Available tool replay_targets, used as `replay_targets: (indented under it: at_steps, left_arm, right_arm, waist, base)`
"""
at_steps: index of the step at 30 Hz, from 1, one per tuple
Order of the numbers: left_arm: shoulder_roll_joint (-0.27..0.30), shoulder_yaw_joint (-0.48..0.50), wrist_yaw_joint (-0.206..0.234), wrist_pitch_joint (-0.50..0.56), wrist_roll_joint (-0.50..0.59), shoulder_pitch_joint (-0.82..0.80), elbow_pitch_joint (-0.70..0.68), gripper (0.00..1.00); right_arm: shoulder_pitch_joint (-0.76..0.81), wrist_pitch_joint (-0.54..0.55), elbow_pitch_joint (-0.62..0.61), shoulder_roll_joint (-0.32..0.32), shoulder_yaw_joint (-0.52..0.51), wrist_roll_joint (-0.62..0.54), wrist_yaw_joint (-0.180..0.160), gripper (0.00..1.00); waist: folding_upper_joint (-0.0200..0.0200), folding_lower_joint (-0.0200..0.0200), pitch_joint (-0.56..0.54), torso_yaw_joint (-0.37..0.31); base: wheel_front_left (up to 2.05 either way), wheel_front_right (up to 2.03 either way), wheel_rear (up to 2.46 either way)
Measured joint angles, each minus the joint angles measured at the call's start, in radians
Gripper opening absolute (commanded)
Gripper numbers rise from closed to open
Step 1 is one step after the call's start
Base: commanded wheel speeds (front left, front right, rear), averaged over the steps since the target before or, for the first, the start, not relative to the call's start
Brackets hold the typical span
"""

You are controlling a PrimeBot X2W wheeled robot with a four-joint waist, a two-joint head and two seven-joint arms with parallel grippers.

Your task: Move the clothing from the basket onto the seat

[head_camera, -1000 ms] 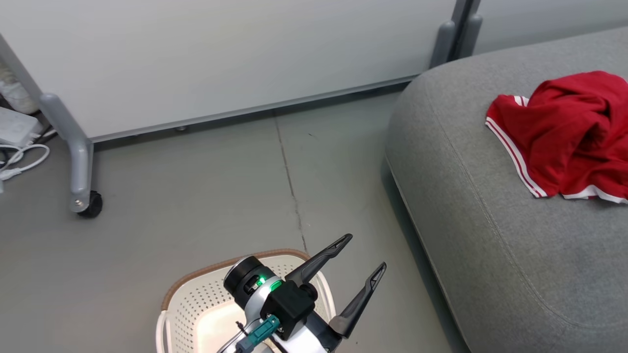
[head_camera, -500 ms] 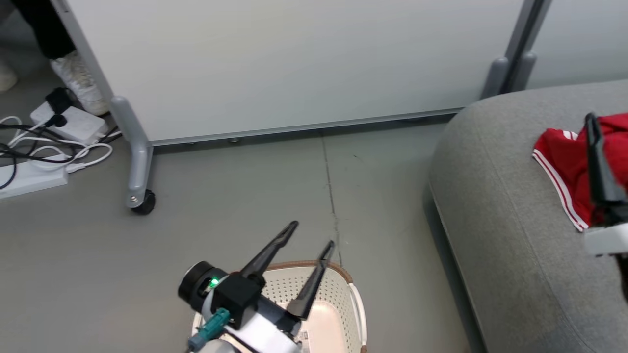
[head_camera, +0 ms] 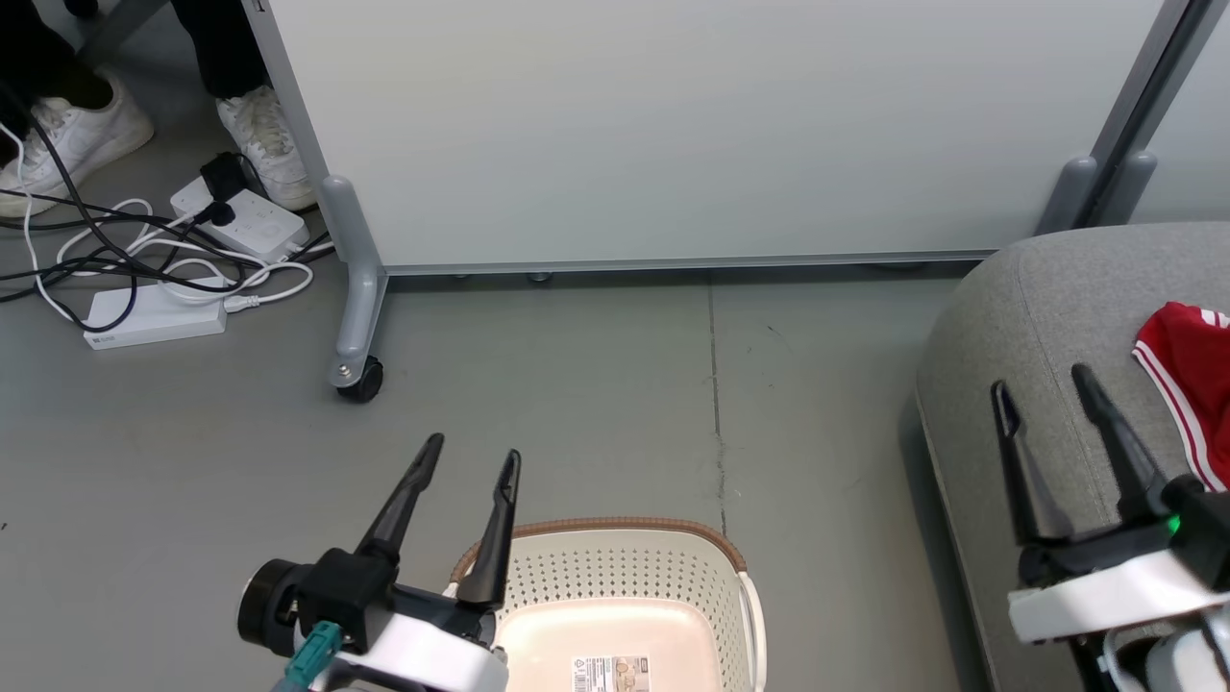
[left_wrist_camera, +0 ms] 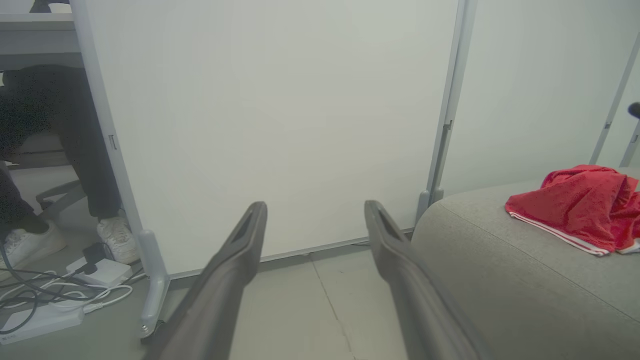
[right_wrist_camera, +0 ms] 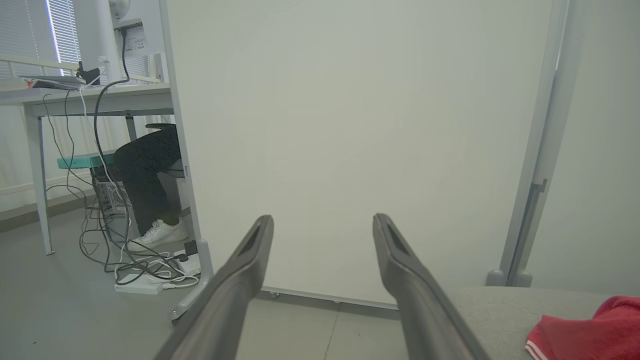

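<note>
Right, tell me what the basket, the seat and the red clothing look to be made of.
Basket: moulded plastic by the look, smooth cream walls with even rows of holes; brown rim trim, perhaps imitation weave. Seat: matte grey upholstery fabric with a stitched seam. Clothing: thin soft cloth, red with white stripes, crumpled in folds; fibre unclear.

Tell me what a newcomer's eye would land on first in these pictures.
The red clothing stands out first, crumpled on the grey seat at the right. Next come the left gripper and right gripper, both open, with the cream basket between them at the head view's bottom edge, its visible floor bare but for a label. At upper left lie tangled cables beside a person's white shoes.
</note>
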Motion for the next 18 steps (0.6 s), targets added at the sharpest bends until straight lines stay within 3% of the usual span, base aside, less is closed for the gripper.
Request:
replay_targets:
  at_steps: [6, 18]
  left_arm:
    - [0.000, 0.040, 0.015, 0.000, -0.044, 0.028, 0.016, 1.00]
    - [0.000, 0.068, 0.039, 0.000, -0.029, 0.043, 0.064, 1.00]
  right_arm:
    - [0.046, 0.000, 0.048, 0.077, -0.028, -0.032, 0.000, 1.00]
    - [0.072, 0.000, 0.099, 0.112, -0.036, -0.101, 0.000, 1.00]
  waist:
    - [0.0000, 0.0000, -0.004, 0.002]
    - [0.0000, 0.0000, -0.004, -0.012]
  base:
    - [0.00, 0.00, 0.00]
    - [0.00, 0.00, 0.00]
